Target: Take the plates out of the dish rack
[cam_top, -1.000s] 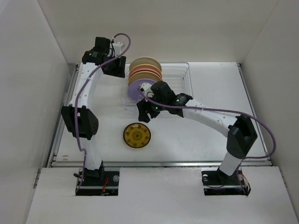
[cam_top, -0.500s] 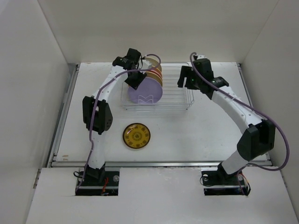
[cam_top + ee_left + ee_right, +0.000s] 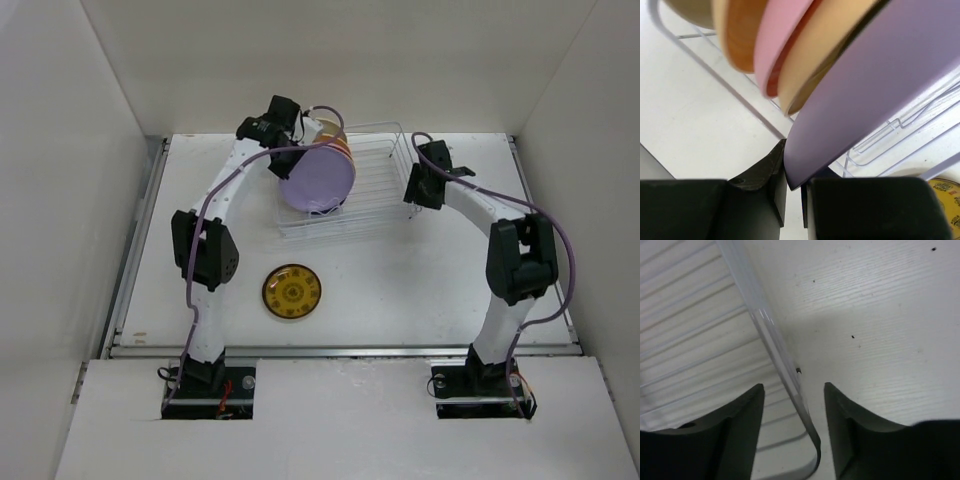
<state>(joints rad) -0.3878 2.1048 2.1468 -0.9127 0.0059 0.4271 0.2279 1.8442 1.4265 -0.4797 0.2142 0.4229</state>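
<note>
One amber plate [image 3: 292,292] lies flat on the table [image 3: 450,290], lower middle of the top view, already out of the rack [image 3: 375,192]. Farther back, right of centre, my right claw [image 3: 792,388] straddles the rack's right rim wire. Its fingers stand apart with a gap on each side of the wire and grip nothing. I judge it is there to steady the rack if the wire shifts.

At the rack's left end, my left claw [image 3: 792,192] is pinched tight on the edge of the lavender plate [image 3: 318,178]. A plate standing on edge offers only its rim to grip. This plate leans toward the table, its face to the overhead camera, its lower part inside the rack.

Behind it the rack holds more plates on edge, packed close: a cream one [image 3: 825,47], a pink one [image 3: 782,35] and others beyond. The rack's right half holds no plates.
</note>
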